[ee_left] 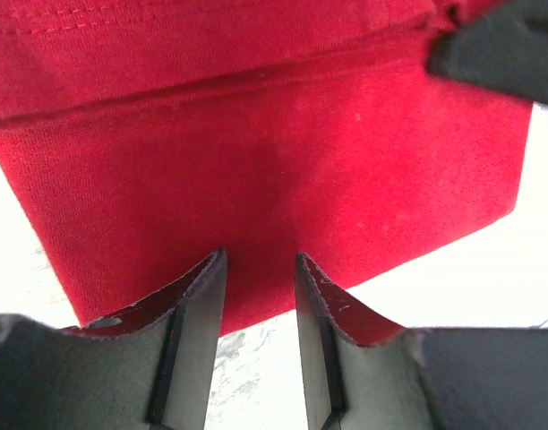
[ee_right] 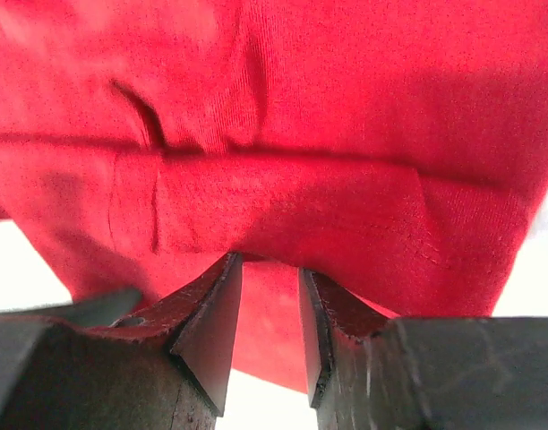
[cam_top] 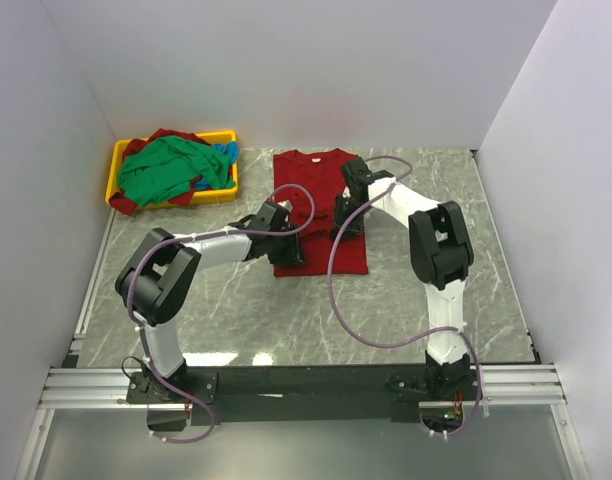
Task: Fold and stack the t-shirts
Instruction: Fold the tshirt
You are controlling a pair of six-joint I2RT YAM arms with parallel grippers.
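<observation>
Deep red t-shirt (cam_top: 318, 185) flat before us, left gripper (ee_left: 261, 257) and right gripper (ee_right: 270, 262) over its lower half, jaws narrowly parted, whether gripping cloth we can't tell

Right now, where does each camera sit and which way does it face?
Top external: above and behind, looking down on the table; left arm and right arm show.
Left wrist: on the left arm, facing the red t-shirt past its parted fingers.
Right wrist: on the right arm, facing that shirt past its parted fingers.
Shared: all three show the red t-shirt.
</observation>
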